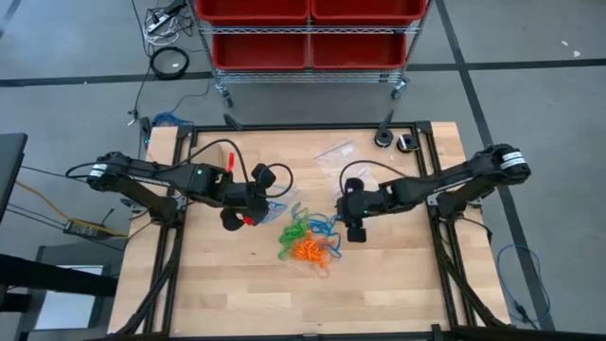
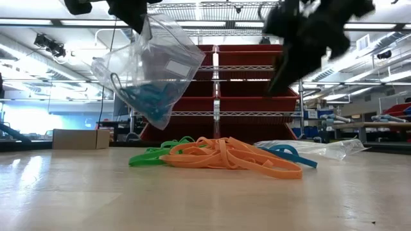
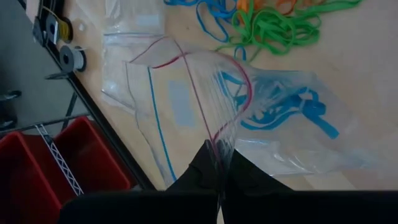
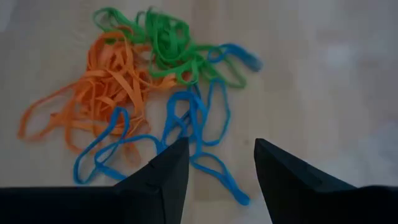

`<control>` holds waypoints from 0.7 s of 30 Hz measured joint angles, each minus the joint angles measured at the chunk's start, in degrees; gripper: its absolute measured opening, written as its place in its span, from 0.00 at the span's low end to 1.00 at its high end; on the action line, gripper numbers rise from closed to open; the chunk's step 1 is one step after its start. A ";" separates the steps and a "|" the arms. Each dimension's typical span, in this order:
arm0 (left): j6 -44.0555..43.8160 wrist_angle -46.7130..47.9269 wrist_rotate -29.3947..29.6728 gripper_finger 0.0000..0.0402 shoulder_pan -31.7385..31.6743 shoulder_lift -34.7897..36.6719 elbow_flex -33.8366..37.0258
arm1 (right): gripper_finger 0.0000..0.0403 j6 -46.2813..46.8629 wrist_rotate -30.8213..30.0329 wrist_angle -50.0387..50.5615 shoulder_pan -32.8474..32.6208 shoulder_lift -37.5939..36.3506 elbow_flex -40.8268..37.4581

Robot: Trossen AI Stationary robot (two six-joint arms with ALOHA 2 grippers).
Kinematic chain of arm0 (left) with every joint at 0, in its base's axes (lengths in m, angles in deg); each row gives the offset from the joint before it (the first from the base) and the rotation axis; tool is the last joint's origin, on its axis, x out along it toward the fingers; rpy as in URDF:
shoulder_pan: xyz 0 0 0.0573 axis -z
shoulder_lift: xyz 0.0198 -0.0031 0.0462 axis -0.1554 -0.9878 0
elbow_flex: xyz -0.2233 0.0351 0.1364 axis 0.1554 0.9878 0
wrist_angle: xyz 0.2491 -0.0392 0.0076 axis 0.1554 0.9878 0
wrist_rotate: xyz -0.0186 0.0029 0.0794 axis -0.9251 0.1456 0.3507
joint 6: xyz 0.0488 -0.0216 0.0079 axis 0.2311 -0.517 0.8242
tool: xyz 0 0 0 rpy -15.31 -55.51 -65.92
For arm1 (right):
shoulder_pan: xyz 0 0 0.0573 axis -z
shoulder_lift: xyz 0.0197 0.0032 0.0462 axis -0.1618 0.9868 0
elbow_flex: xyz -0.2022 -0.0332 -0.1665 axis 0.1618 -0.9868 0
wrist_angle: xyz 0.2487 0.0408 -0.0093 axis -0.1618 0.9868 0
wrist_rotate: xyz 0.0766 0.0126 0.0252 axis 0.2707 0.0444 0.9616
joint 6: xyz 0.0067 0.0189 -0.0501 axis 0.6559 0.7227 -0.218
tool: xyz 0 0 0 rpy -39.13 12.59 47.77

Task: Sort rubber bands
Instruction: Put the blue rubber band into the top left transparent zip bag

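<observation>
- Two arms show in the high view; the rubber bands [image 1: 308, 241] lie mid-frame on the bench [image 1: 227, 294].
- Left pincer [image 3: 219, 180] pinches a clear bag [image 3: 261, 118] holding blue bands, clearest at wrist.
- Right pincer [image 4: 216, 163] is spread above the pile.

Tangled orange, green and blue rubber bands [image 1: 308, 242] lie heaped mid-table.
</observation>
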 joint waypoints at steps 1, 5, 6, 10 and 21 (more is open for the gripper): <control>-0.07 0.09 -0.20 0.00 0.01 0.00 0.00 | 0.41 0.69 0.80 -2.26 0.67 0.49 -1.79; -0.32 -0.24 -0.82 0.00 -0.05 0.00 0.00 | 0.40 2.83 4.85 -11.66 2.40 3.82 -6.47; -0.32 -0.44 -0.82 0.00 -0.05 0.00 0.00 | 0.40 3.05 6.44 -13.44 2.59 5.01 -7.02; -0.32 -0.68 -0.90 0.00 -0.03 0.02 0.00 | 0.39 3.06 9.64 -16.07 2.53 10.49 -6.82; -0.55 -0.72 -1.02 0.00 -0.03 0.02 0.00 | 0.15 0.74 7.70 -17.87 2.38 13.88 -5.00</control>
